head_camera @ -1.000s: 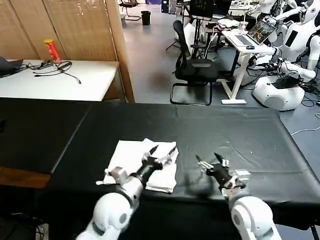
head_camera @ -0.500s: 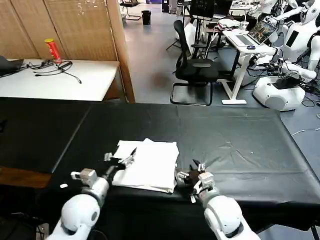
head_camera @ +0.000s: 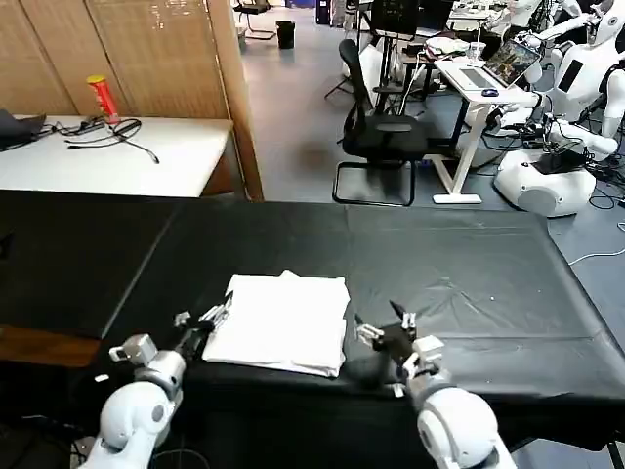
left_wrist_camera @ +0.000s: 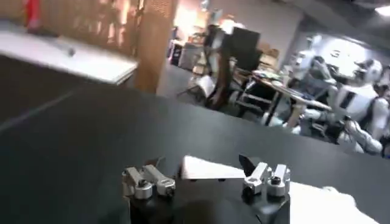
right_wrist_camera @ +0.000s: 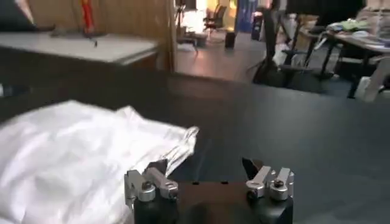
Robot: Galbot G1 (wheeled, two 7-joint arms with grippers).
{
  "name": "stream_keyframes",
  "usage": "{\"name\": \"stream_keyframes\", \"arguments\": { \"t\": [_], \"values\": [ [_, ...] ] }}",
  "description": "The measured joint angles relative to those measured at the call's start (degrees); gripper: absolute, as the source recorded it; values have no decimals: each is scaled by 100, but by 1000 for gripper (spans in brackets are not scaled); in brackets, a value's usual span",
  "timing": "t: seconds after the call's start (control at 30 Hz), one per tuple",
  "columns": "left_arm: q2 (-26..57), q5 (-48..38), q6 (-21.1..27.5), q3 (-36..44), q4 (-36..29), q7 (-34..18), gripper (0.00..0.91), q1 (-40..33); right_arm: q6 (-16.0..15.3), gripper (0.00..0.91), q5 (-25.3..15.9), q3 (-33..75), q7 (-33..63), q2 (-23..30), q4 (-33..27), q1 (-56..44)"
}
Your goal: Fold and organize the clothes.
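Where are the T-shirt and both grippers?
T-shirt (head_camera: 283, 311), head view, middle of the folded top.
Left gripper (head_camera: 205, 318), head view, between fingertips.
Right gripper (head_camera: 381, 325), head view, between fingertips.

No readable text, label, brand, number or sign appears in any view. The folded white T-shirt (head_camera: 281, 321) on the black table cover (head_camera: 469, 264) shows a plain upper face with no print. The red can (head_camera: 100, 98) on the white table beyond it carries markings too small to read.
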Motion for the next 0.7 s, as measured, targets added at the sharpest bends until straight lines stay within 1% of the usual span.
{"name": "stream_keyframes", "arguments": {
  "t": [0.07,0.13,0.2,0.27,0.3,0.33,0.37,0.57,0.63,0.7],
  "values": [
    [-32,-128,25,-9,84,15,878,-12,5,878,13,42,0,0,131,-22],
    [-44,-238,50,-9,143,40,790,-13,7,878,13,78,0,0,205,-36],
    [-50,-301,75,-5,193,74,624,-7,14,878,16,121,2,1,252,-46],
    [-58,-330,77,-2,224,111,156,3,21,878,21,161,3,2,285,-62],
    [-59,-366,82,-2,236,117,127,7,29,878,23,178,4,1,295,-71],
    [-58,-417,97,-2,246,118,20,9,33,878,23,194,4,2,302,-77],
    [-58,-489,124,-2,248,121,0,12,39,878,23,209,6,6,303,-82],
    [-46,-858,319,-30,248,81,0,-43,88,878,10,262,15,72,336,-119],
    [-26,-832,348,-39,235,45,0,-75,108,878,4,294,17,82,344,-144],
    [14,-632,379,-41,184,-19,0,-98,124,878,3,327,16,88,346,-172]
  ]
}}
